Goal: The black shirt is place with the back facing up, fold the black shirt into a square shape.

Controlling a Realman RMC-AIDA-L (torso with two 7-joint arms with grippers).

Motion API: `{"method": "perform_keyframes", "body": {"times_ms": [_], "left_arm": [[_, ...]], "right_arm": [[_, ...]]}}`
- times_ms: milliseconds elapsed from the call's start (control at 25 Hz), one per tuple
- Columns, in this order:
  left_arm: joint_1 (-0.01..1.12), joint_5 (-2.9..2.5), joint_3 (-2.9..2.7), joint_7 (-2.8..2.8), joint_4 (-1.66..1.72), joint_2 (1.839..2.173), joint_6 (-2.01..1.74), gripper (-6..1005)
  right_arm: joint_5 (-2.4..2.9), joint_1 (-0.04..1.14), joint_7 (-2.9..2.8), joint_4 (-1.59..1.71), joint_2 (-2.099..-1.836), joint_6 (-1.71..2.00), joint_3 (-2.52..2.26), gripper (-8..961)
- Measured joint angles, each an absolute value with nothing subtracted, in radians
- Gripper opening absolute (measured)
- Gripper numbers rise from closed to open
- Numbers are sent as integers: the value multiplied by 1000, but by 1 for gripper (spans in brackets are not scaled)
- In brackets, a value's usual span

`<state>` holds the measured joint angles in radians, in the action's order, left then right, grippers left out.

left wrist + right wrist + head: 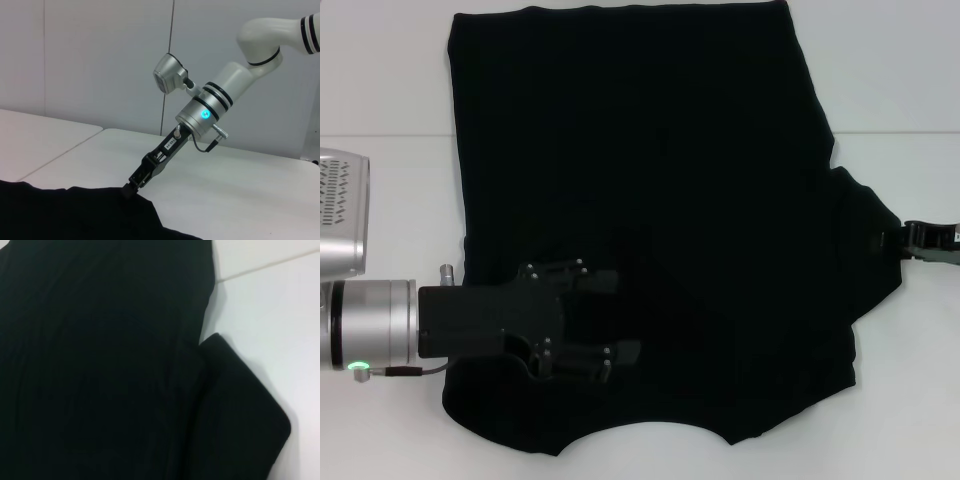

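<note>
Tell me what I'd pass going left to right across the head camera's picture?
Left arm's silver wrist → left gripper lying over the cloth → black shirt spread on the white table → right gripper at the shirt's right sleeve edge.

shirt is looking like matt black soft cloth, lightly creased. table is showing smooth white, faintly glossy. left gripper is looking like hard black plastic with small metal screws. right gripper is showing black plastic below a brushed-metal wrist.
</note>
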<state>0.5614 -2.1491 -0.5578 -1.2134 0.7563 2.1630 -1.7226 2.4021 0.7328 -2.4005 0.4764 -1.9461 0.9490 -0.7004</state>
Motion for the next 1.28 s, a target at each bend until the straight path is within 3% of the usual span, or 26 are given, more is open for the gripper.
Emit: {"method": "perform_keyframes", "body": {"times_ms": [240,640,760,1280], "left_arm": [[561,-2149,-554,-1213,756,2162,-1721,878],[563,-2149,-554,-1213,756,2160,-1719,878],[563,-2148,-553,-1218,756,2160,-1717,877],[549,-2140,-501,-1222,745,2163,-1704,877]], "right_arm": [[2402,735,-2404,474,-1951,931,-718,298],[2399,742,-2405,459,-1956,908,-733,64],[2395,730,-2404,468,-1952,910,-728,19],[2392,666,-2376,577,-1927,1007,-680,20]]}}
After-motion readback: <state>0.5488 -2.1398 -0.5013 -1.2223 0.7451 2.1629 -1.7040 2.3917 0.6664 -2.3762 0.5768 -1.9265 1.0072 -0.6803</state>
